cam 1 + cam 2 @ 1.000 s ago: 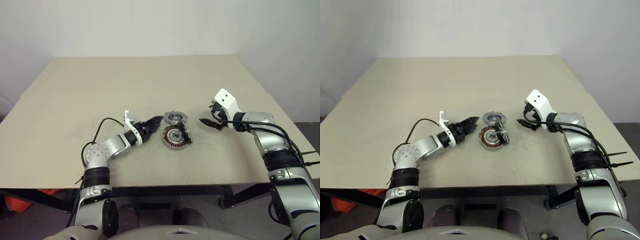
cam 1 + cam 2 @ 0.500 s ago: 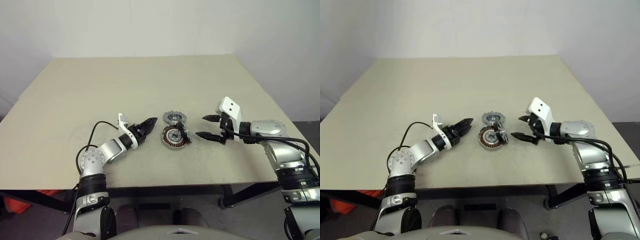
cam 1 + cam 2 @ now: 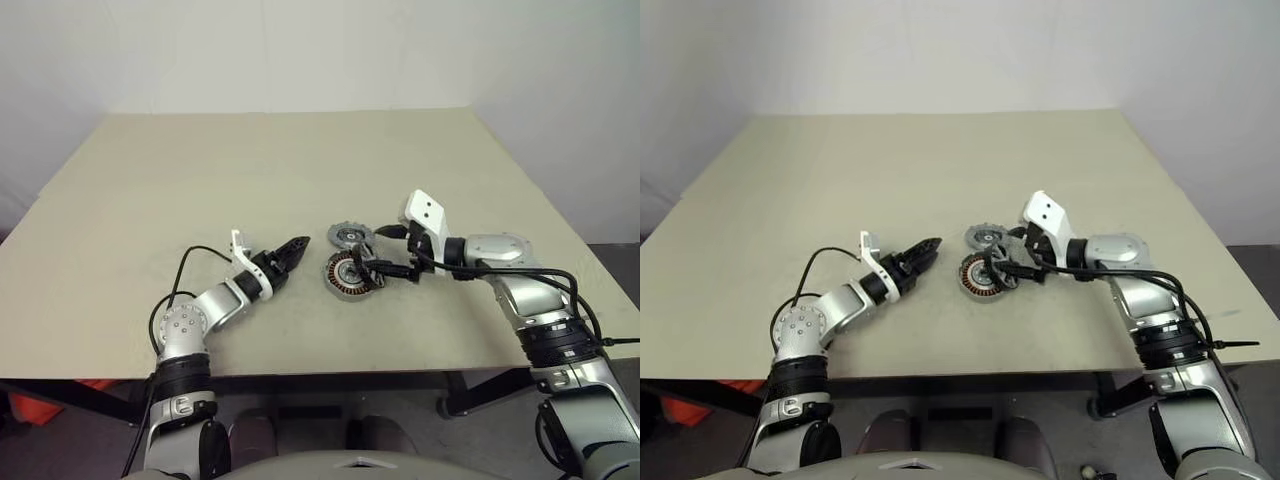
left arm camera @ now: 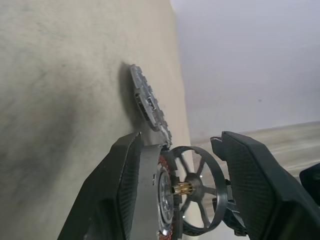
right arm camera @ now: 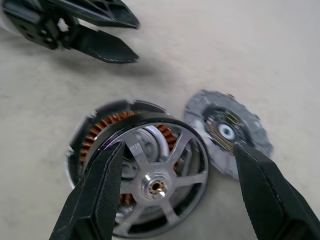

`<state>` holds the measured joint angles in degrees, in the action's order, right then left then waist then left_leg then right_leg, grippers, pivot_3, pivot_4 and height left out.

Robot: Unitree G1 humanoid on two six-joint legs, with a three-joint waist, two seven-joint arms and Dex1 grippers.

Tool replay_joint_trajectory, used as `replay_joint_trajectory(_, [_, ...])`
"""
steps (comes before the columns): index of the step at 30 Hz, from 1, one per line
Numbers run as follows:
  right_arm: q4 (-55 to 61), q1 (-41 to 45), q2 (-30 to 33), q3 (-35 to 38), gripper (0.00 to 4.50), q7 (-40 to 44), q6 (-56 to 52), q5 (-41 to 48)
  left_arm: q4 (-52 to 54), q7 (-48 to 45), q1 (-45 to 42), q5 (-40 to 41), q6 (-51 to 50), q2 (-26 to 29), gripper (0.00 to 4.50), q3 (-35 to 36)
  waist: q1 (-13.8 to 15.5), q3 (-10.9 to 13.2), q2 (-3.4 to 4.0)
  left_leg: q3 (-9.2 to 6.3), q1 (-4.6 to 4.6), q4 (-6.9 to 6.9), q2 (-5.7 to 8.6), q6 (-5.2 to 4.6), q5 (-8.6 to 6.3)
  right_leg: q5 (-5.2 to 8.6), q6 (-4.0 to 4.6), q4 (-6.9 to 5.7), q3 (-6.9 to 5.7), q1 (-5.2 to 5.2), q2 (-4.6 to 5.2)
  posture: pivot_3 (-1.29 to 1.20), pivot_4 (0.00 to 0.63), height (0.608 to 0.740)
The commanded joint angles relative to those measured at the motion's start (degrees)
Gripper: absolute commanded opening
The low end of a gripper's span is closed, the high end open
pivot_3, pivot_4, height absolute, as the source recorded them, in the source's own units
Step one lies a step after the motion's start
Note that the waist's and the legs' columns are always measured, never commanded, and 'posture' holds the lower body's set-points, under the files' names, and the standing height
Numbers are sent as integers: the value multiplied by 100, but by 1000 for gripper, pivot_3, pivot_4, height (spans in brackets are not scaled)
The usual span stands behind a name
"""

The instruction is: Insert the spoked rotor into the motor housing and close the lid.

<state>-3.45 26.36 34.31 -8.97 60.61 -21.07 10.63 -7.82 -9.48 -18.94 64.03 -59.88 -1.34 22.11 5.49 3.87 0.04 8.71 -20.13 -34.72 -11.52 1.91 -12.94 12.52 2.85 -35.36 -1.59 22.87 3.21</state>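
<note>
I see the motor housing [image 3: 345, 274] lying flat on the tan table [image 3: 200, 180], just below the centre of the head view, with its copper windings facing up. The spoked rotor [image 3: 366, 268] leans tilted against the housing's right rim, one edge down on it and not seated. The lid [image 3: 351, 236] lies flat just above the housing, close beside it, whether touching I cannot tell.

My right gripper [image 3: 389, 252] comes in from the right with its fingers spread wide; the rotor sits at their tips. In the right wrist view the rotor [image 5: 160, 177] lies in the gap between the two fingers [image 5: 97, 192], and nothing is gripped.

My left gripper [image 3: 296, 245] hangs to the left of the housing, near it but apart, tips aimed at it, fingers partly apart and empty
</note>
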Motion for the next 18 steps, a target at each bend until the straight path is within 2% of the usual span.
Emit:
replay_joint_trajectory(1, [424, 183, -80, -98, 3902, 98, -6, 118, 218, -15, -7, 48, 102, 35, 2707, -7, 0, 0, 0, 0, 1, 0, 0, 0, 0, 0, 0, 0, 0, 0, 0, 0, 0, 740])
replay_joint_trajectory(11, [262, 391, -444, -480, 3902, 106, 61, -15, 181, -48, 42, -33, 232, 49, 2707, -74, -2, 0, 0, -1, 3, 0, 1, 11, 0, 0, 0, -4, 0, -2, 1, 0, 0, 740])
replay_joint_trajectory(18, [302, 500, -397, -258, 3902, 112, 18, 119, 276, -27, 157, -29, 270, 40, 2707, -100, -2, 0, 0, -1, 2, 0, 1, 19, 3, 0, 0, -4, 1, -1, 2, 0, 0, 740])
